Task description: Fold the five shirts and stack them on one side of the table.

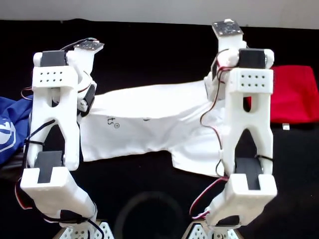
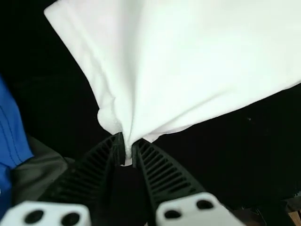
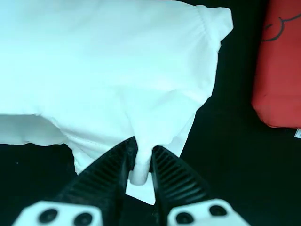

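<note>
A white shirt (image 1: 149, 124) lies stretched across the middle of the black table between both arms. At the shirt's left end, my left gripper (image 2: 126, 149) is shut on a pinched edge of the white shirt (image 2: 188, 70). My right gripper (image 3: 142, 157) is shut on a bunched fold of the white shirt (image 3: 103, 70) at its right end. A folded red shirt (image 1: 295, 94) rests at the right side of the table. A crumpled blue shirt (image 1: 12, 124) sits at the left edge.
The black table (image 1: 149, 50) is bare behind the shirt and in front of it between the two arm bases. The blue shirt (image 2: 11, 132) lies close to my left gripper, and the red shirt (image 3: 280, 61) lies close beside my right gripper.
</note>
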Robot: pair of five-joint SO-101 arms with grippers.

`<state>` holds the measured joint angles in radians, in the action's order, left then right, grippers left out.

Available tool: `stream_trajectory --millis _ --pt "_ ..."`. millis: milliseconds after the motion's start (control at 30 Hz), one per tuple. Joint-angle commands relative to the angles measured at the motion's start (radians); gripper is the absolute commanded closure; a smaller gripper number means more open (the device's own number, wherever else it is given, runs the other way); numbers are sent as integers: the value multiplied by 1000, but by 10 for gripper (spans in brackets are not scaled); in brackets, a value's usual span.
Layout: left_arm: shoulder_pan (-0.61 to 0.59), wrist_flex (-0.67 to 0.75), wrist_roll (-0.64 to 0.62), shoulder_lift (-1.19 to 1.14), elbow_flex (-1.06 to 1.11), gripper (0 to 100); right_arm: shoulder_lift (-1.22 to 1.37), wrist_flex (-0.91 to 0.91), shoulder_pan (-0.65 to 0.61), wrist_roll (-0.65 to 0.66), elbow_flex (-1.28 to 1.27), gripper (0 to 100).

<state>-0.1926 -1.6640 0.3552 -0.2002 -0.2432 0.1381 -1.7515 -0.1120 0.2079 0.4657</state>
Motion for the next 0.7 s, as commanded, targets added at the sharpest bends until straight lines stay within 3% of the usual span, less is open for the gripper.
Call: stream_trajectory --millis 0,333,667 --pt "-15 -32 6 56 7 992 -177 10 -30 -11 -193 993" --pt "8 78 6 59 306 992 -355 294 64 41 -754 993" --pt "45 265 6 48 530 992 -349 328 131 126 -792 993"
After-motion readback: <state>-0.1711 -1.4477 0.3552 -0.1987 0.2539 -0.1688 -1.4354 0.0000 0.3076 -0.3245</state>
